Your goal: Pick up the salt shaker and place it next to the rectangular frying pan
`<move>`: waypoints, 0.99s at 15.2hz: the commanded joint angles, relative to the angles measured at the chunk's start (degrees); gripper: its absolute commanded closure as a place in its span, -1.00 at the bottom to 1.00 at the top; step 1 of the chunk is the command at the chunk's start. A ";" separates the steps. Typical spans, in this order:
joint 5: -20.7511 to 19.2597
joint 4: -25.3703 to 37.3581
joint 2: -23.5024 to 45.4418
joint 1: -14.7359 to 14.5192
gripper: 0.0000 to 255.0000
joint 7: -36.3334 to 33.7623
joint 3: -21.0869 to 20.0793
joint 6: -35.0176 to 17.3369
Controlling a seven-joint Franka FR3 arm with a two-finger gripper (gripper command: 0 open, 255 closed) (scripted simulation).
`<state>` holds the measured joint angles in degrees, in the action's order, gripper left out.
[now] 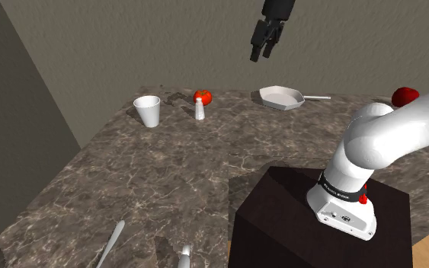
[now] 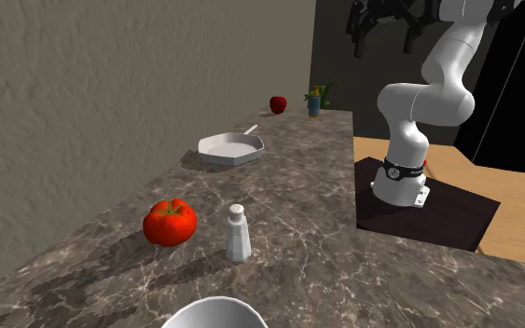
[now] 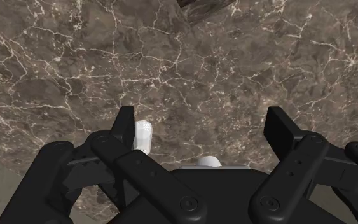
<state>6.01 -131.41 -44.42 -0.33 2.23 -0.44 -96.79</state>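
Note:
The salt shaker [image 1: 200,109] [image 2: 238,233] is small and white and stands upright on the dark marble counter [image 1: 129,190], just in front of a red tomato [image 1: 203,97] [image 2: 170,222]. A white angular-sided frying pan [image 1: 281,97] [image 2: 231,148] with a thin handle lies farther along the counter by the wall. My black gripper [image 1: 266,42] [image 2: 381,23] [image 3: 203,124] hangs high above the counter, between shaker and pan in the shoulder view. It is open, with nothing between its fingers. In the wrist view a small white object [image 3: 143,137] peeks out beside one finger.
A white cup [image 1: 148,111] [image 2: 215,312] stands near the shaker. A red fruit [image 1: 404,96] [image 2: 278,104] and a small blue vase [image 2: 315,101] sit beyond the pan. Two pale utensils [image 1: 112,242] lie at the counter's near end. The dark stand [image 1: 281,221] adjoins the counter.

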 commanded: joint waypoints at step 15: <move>-2.19 -1.64 22.70 0.18 -1.00 7.00 1.37 -25.34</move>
<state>3.98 -132.61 -23.48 -0.24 8.46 0.65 -119.77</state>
